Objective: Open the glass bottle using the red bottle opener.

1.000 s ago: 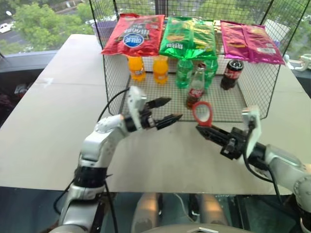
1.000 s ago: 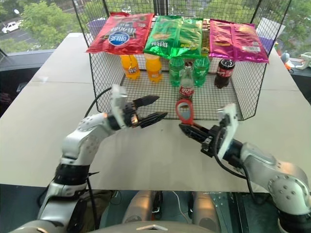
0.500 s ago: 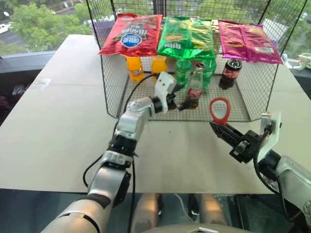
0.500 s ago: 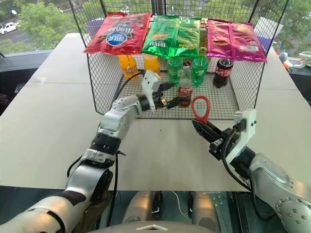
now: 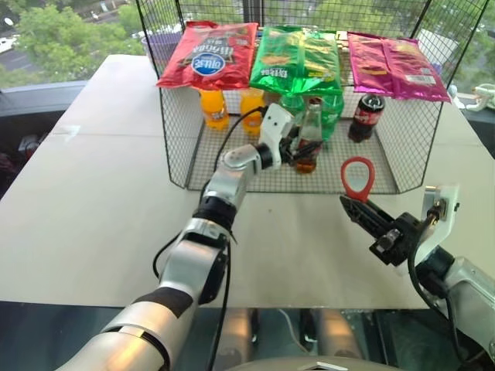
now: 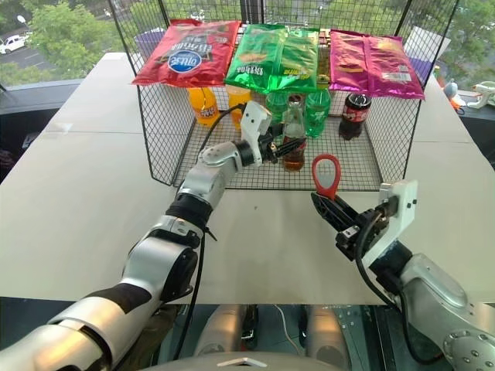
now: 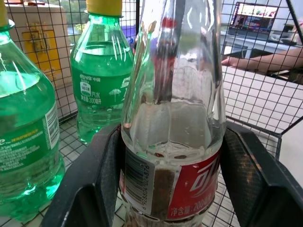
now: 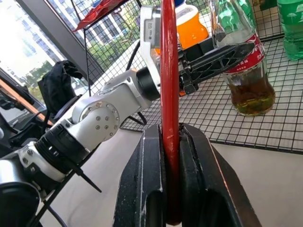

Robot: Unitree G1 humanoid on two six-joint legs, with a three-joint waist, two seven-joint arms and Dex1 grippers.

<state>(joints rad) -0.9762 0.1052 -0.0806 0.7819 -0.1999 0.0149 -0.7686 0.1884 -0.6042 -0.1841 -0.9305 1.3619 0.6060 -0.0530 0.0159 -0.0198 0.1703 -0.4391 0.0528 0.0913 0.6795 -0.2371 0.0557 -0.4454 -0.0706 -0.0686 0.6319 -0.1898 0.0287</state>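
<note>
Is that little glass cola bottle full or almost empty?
Nearly empty: the glass bottle shows dark cola only near its base, clear glass above.

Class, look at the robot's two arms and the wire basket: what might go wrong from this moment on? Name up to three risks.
1. The left gripper has its fingers on either side of the glass bottle, with green bottles close behind; a nudge could tip them.
2. The bottle stands inside the wire basket, so the cap may be hard to reach there.
3. The right gripper pinches the red bottle opener by its thin end; prying might twist it loose.
</note>
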